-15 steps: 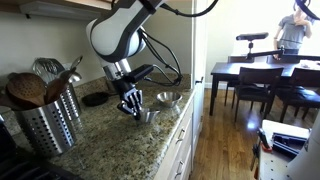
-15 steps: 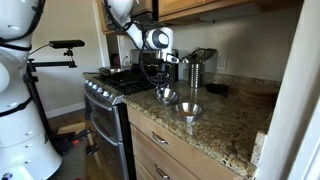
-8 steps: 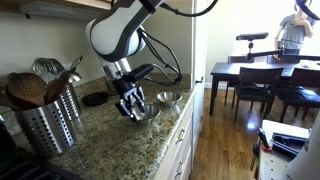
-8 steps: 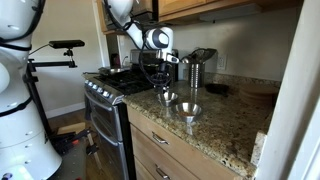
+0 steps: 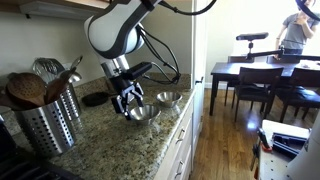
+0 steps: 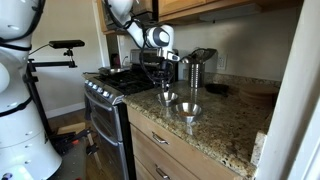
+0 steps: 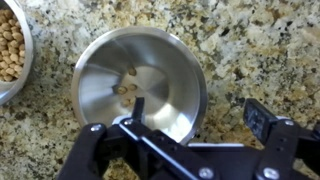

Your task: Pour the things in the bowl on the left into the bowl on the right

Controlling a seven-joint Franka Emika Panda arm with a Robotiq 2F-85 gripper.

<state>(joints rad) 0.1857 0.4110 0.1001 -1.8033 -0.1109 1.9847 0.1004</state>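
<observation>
Gripper [image 7: 176,128] jaws stand open above the nearly emptied steel bowl [image 7: 165,70]. Chickpeas [image 7: 8,42] sit in the neighbouring bowl [image 7: 26,56]. Both fingers seemingly clear the rim, so lifting shouldn't snag or tip it.

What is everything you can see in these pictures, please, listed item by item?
Counter: one, speckled brown granite, under everything listed.
Near-empty bowl: one, silver steel, on the counter just below the gripper.
Full bowl: one, silver steel, on the counter beside the first bowl.
Chickpeas: many, tan, in the full bowl; a few are in the near-empty bowl.
Utensil holders: two, perforated steel, on the counter, one holding wooden spoons.
Stove: one, steel and black, next to the counter.
Dining table: one, dark, in the background with chairs.
Gripper: one, black, open, over the near-empty bowl.
</observation>
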